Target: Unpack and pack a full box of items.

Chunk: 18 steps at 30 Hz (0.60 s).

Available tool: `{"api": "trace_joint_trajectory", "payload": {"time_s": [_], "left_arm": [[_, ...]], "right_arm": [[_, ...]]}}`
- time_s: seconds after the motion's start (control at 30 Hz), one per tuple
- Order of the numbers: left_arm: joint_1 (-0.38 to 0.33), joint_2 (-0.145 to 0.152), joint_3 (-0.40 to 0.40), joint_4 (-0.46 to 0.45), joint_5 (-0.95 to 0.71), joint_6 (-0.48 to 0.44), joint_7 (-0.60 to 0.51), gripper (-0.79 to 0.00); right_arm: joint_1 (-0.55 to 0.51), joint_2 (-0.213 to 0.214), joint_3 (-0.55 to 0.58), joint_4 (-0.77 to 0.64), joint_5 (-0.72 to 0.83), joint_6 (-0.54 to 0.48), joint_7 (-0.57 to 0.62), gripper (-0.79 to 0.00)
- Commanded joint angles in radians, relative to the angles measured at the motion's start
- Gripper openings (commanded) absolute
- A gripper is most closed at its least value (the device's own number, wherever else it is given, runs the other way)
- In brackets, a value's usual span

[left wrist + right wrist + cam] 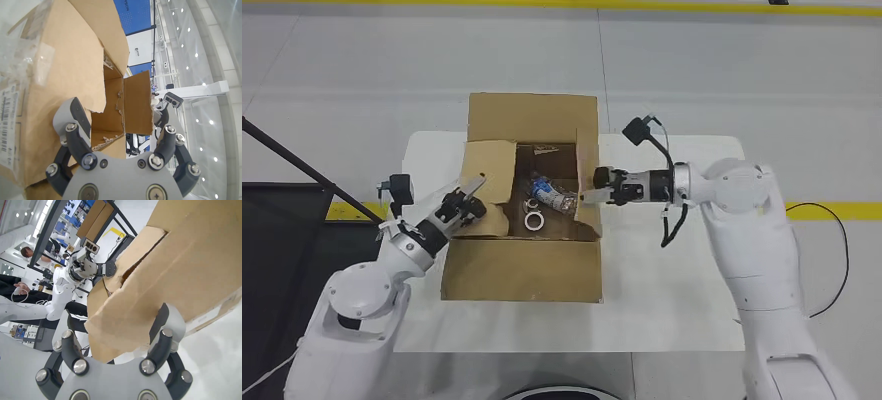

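Note:
An open cardboard box (522,270) stands in the middle of the white table (672,290). Inside lie a white tape roll (533,221) and a clear-and-blue wrapped item (552,196). My left gripper (470,196) is at the box's left flap (490,185), open, and one finger (79,113) lies against the flap's torn edge (96,106). My right gripper (594,190) is at the right flap, open, with the cardboard flap (121,321) between its fingers (166,321). Across the box, the right wrist view shows the left gripper (110,269).
The back flap (532,117) and the front flap (522,270) lie folded outward. A printed label and clear tape (9,113) cover the box's left outer face. A dark frame (292,165) stands left of the table. Bare table surface lies right of the box.

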Motion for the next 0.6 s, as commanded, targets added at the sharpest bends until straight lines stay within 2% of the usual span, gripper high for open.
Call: {"api": "trace_joint_trajectory", "payload": {"time_s": [0.0, 0.2, 0.33, 0.57], "left_arm": [[0.004, -0.001, -0.024, -0.008, -0.025, -0.006, 0.028, 0.000], [0.034, 0.002, -0.140, -0.035, -0.109, -0.022, 0.047, 0.000], [0.072, 0.006, -0.225, -0.048, -0.172, -0.024, 0.013, 0.000], [0.143, 0.031, -0.334, -0.014, -0.152, -0.026, -0.294, 0.000]], "right_arm": [[0.027, -0.008, -0.049, 0.041, -0.011, 0.004, -0.028, 0.000], [0.093, -0.025, -0.147, 0.144, -0.026, -0.005, -0.069, 0.000], [0.115, -0.032, -0.185, 0.180, -0.029, -0.016, -0.089, 0.000], [0.123, -0.025, -0.198, 0.142, -0.047, -0.071, -0.119, 0.000]]}}
